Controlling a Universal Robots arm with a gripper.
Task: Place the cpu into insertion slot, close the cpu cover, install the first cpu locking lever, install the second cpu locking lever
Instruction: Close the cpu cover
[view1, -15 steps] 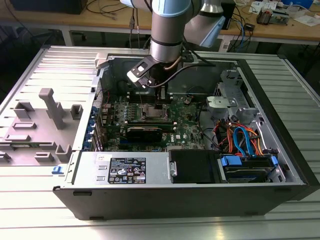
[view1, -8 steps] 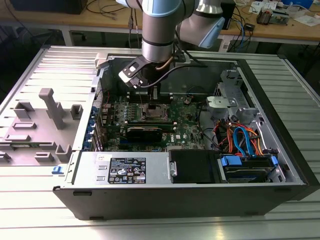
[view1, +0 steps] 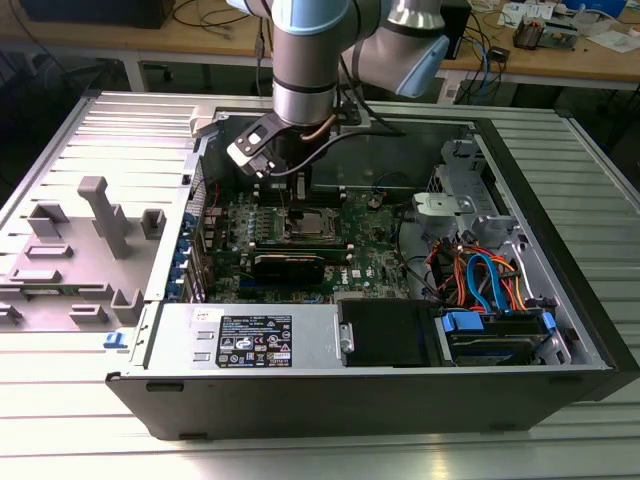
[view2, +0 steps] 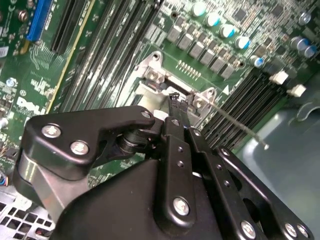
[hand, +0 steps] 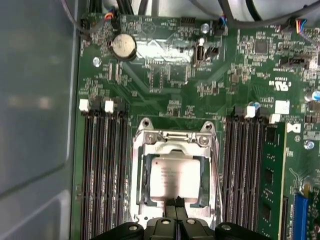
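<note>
The cpu (hand: 175, 177), a silvery square chip, lies in the insertion slot (hand: 136, 200) on the green motherboard. The cpu cover (hand: 172, 149) lies flat around it, framing the chip. My gripper (hand: 175, 202) hangs just above the chip's near edge with its black fingers (view2: 176, 107) pressed together and nothing between them. A thin wire locking lever (view2: 241, 126) sticks out free from a corner of the slot. In the exterior view the arm reaches down into the open computer case over the insertion slot (view1: 312, 224).
Long black memory slots (hand: 102, 165) flank the socket on both sides, one with a green module (hand: 274, 175). Case walls (view1: 560, 190), a black power supply (view1: 390, 332) and orange and blue cables (view1: 480, 275) surround the board. Grey fixtures (view1: 100, 215) stand at the exterior view's left.
</note>
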